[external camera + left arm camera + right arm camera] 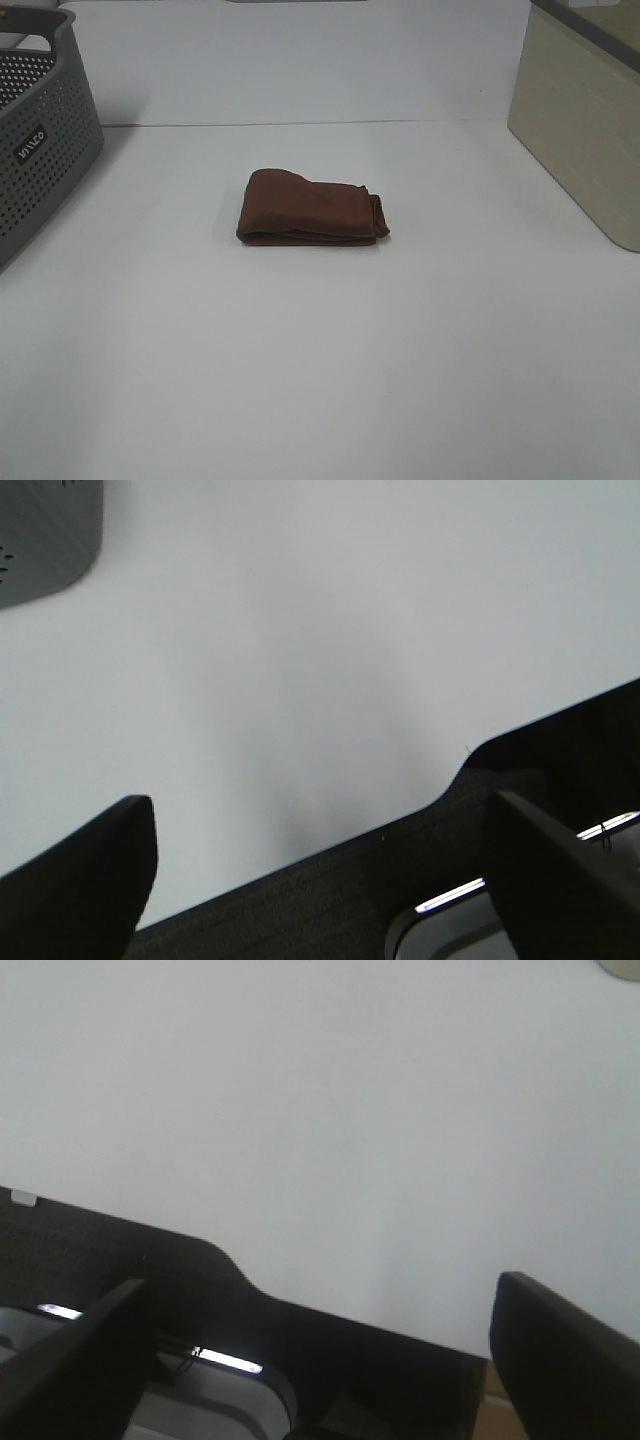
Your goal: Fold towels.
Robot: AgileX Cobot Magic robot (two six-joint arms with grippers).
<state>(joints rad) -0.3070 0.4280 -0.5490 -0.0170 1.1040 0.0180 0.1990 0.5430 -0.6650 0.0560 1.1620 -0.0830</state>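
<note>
1. Both claws sit nearest the cameras and hold nothing: the left gripper (320, 880) has its fingers spread wide over bare table, and the right gripper (320, 1360) is parted just as wide, with only white surface and the dark table edge between its fingers.
2. Neither arm shows in the high view, so both appear pulled back toward the near edge of the table (320, 380).
3. Farther out, near the middle of the table, lies the towel (312, 208), dark reddish-brown, already doubled into a compact rectangle with stacked layers showing along its near edge and a bunched end on the right.
4. Judged from that shape, the folding looks finished or nearly so; any remaining work would be tidying the lumpy right end.
5. To do that well, come in low and level, pinch all layers together at a corner, and avoid dragging the top layer off the stack.
6. Farthest back, a grey perforated basket (40, 150) stands at the left and a beige box (580, 130) at the right, both well apart from the towel.
</note>
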